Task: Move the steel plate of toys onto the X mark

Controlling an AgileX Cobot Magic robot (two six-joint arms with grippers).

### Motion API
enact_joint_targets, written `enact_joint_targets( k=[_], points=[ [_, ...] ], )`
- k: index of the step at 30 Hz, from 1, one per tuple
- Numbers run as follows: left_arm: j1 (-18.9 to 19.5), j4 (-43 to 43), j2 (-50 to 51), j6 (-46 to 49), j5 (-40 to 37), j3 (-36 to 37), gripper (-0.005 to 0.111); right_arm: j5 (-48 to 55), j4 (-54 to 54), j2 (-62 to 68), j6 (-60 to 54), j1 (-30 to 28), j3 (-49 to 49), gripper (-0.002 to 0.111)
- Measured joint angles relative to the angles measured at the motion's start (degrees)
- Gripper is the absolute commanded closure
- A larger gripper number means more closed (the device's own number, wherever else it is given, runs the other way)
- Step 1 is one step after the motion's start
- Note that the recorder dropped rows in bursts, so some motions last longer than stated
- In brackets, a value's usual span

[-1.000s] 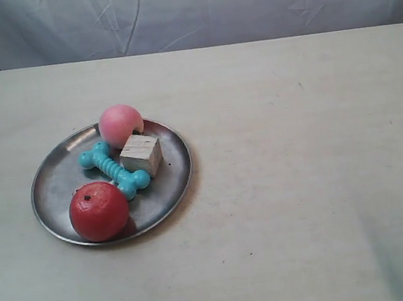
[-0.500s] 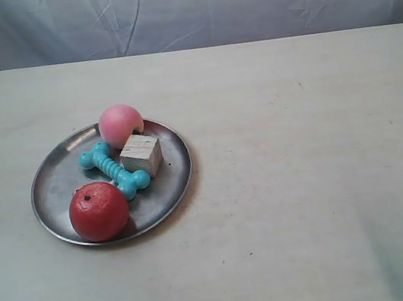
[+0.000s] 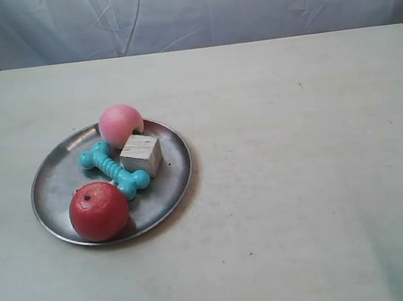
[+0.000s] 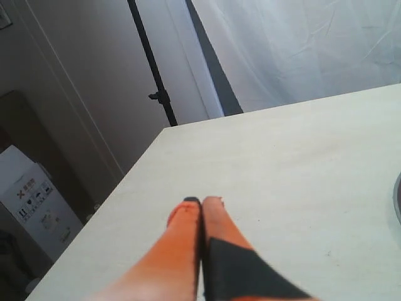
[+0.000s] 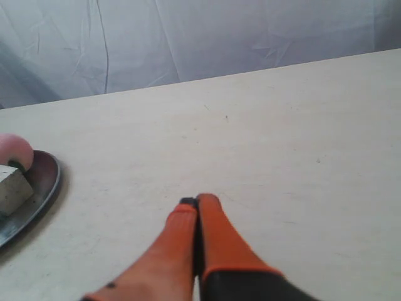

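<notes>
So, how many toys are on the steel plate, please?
4, all on the steel plate: pink ball at the far rim, wooden cube just in front of it, turquoise dog-bone across the middle, red apple at the near rim. None seems hidden.

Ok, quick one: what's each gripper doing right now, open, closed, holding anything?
Left gripper: closed, holding nothing.
Right gripper: closed, holding nothing.
</notes>
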State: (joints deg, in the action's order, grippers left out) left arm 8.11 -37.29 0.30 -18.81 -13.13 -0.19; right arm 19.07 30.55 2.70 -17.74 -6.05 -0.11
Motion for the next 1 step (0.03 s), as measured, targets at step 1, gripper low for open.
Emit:
enact_joint_targets(
  k=[1],
  points=[
    [0.0,0.0,0.0,0.0,0.0,0.0,0.107,0.0,0.0,0.0,0.0,0.0,0.0,0.108]
  ],
)
